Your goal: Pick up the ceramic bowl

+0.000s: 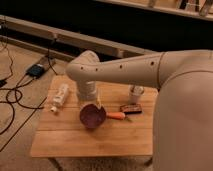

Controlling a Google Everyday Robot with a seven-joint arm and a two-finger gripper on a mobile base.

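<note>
Jaws: cannot tell their gap from my view, wrist hides them. I see gripper (93, 103) well above far rim of ceramic bowl (92, 117), mid wooden table (75, 140). Orange item (116, 115) just right of bowl; whitish cup (135, 93) behind; white bottle (60, 96) left.

Wooden table (90, 139) is the landmark. A white bottle (60, 96) lies on its side at the table's left edge. A small whitish cup (135, 92) stands upright at the back right. A dark flat block (131, 108) sits right of center, in front of the cup, with an orange stick-like item (116, 115) just beside it. The gripper (93, 104) is over the table's middle, left of the orange item. Black cables (12, 97) and a dark box (36, 70) lie on the floor left of the table.
</note>
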